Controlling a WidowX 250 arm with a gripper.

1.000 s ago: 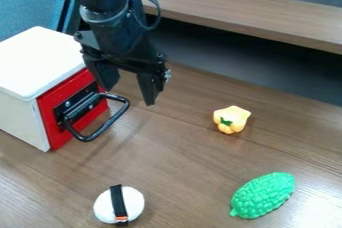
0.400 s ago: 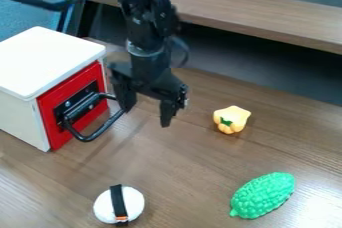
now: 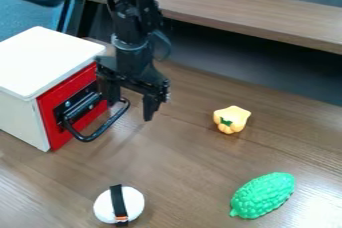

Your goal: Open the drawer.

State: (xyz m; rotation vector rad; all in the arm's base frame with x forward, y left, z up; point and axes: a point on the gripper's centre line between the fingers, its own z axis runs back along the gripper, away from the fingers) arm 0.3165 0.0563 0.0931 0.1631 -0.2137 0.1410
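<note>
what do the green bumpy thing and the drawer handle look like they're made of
The green bumpy thing looks like molded plastic or rubber, satin, judging by its even color and regular bumps. The handle seems to be black metal or hard plastic, smooth, with thin glints along its bar.

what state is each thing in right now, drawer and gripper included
drawer: shut
handle: sticking out from the drawer's red front
gripper: open, near the handle
yellow toy: lying on the table
green toy: lying on its side
white toy: wrapped with a black band
</note>
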